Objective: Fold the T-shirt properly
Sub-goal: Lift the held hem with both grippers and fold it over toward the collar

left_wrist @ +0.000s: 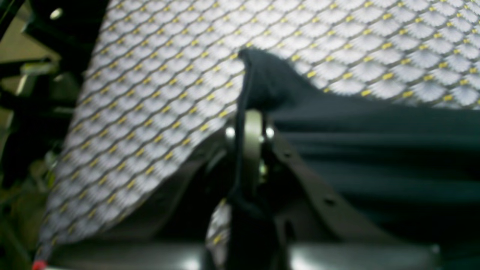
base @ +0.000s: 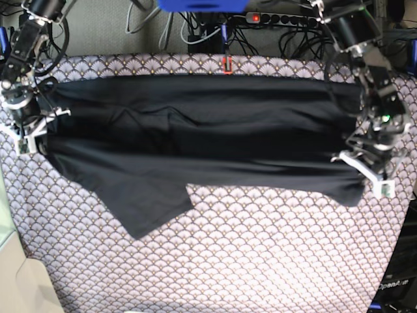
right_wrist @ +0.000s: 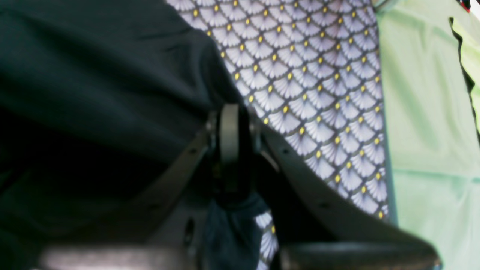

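Observation:
The black T-shirt (base: 208,130) lies stretched sideways across the back half of the table, with one sleeve (base: 146,208) hanging toward the front. At the right end, my left gripper (base: 361,160) is shut on the shirt's edge. The left wrist view shows a bunch of black cloth (left_wrist: 262,78) pinched in that gripper (left_wrist: 249,123). My right gripper (base: 36,127) is shut on the shirt's left end. In the right wrist view the dark fabric (right_wrist: 93,93) runs into the closed jaws of the right gripper (right_wrist: 230,123).
The purple-white scallop tablecloth (base: 260,261) covers the table. Cables and a power strip (base: 280,18) run behind the back edge. A pale green surface (right_wrist: 423,131) lies beyond the table's edge on my right gripper's side.

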Action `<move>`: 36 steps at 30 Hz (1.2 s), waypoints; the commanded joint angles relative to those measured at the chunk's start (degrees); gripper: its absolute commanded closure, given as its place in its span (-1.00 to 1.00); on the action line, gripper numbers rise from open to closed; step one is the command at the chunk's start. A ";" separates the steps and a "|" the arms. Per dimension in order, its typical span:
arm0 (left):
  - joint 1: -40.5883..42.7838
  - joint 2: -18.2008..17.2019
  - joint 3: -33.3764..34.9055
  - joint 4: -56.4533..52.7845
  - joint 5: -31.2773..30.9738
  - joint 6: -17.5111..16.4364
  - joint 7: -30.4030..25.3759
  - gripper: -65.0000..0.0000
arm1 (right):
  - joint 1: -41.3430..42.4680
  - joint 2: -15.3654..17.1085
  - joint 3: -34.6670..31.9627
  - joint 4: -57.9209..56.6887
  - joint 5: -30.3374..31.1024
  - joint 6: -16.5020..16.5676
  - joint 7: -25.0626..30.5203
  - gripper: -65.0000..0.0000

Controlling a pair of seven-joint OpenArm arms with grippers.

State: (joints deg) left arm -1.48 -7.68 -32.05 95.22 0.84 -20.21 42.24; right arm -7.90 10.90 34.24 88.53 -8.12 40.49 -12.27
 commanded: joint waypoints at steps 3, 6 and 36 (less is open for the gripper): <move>0.55 -0.98 -2.10 1.70 0.26 -2.78 -1.23 1.00 | -0.58 0.93 1.15 1.27 0.78 -0.49 1.33 1.00; 2.13 -0.80 -5.09 1.70 0.26 -7.18 -1.23 1.00 | -1.20 0.84 3.08 1.27 0.78 -0.49 1.33 1.00; 11.98 3.86 -13.97 3.99 0.35 -15.62 -1.23 1.00 | -10.25 -6.90 11.34 0.83 0.52 -0.49 12.93 1.00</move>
State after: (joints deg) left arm 11.05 -2.94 -45.67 98.04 1.28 -36.32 42.50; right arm -18.20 3.01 44.97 88.47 -8.38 40.71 -1.19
